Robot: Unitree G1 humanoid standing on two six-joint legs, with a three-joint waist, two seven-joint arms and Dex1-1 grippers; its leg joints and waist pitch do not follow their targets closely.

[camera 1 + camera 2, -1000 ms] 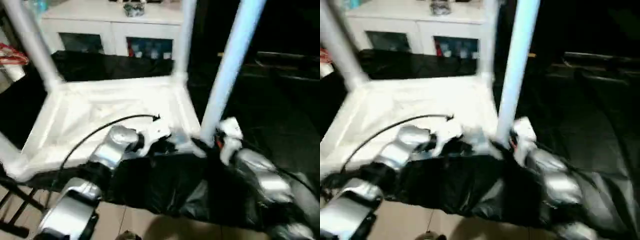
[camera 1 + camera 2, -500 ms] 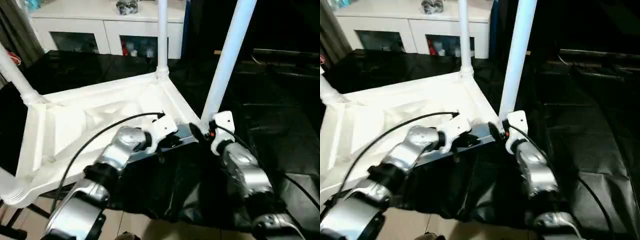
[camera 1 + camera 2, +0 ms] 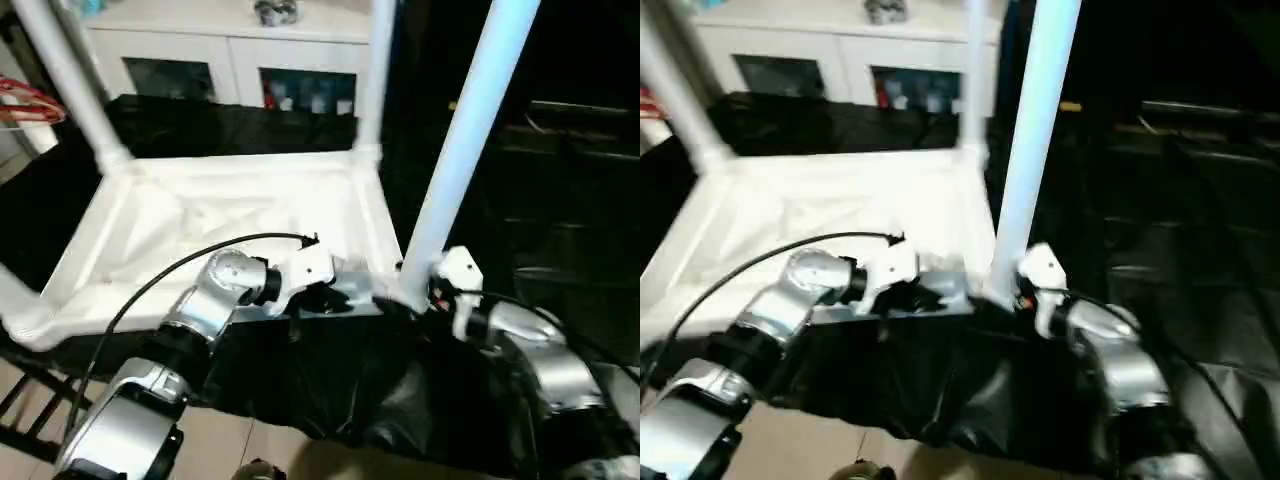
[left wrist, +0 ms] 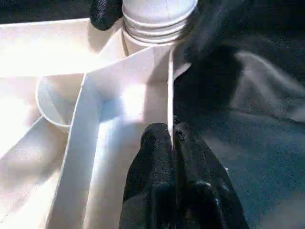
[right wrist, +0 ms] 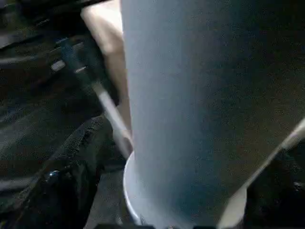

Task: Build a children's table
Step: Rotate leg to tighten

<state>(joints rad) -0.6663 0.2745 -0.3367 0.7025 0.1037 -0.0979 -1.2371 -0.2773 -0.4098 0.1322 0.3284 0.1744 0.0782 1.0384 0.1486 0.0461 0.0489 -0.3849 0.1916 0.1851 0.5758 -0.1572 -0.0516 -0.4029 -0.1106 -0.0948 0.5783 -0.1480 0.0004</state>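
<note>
While your left gripper (image 4: pixel 172 143) pinches the white ribbed plastic tabletop's (image 3: pixel 200 225) thin rim, your right gripper's (image 3: pixel 425 295) jaws are unreadable beside the smooth tapered white leg (image 3: pixel 455 160).

dim room, black cloth, white cabinet

a white cabinet (image 3: pixel 230 45) with dark glass doors (image 3: pixel 165 78) stands at the back, small items on its top and coloured things behind the glass. a crumpled black cloth (image 3: pixel 400 390) covers the table in front. pale floor (image 3: pixel 225 445) shows below, with a black frame (image 3: pixel 25 400) beside it. the right side is dark.
</note>
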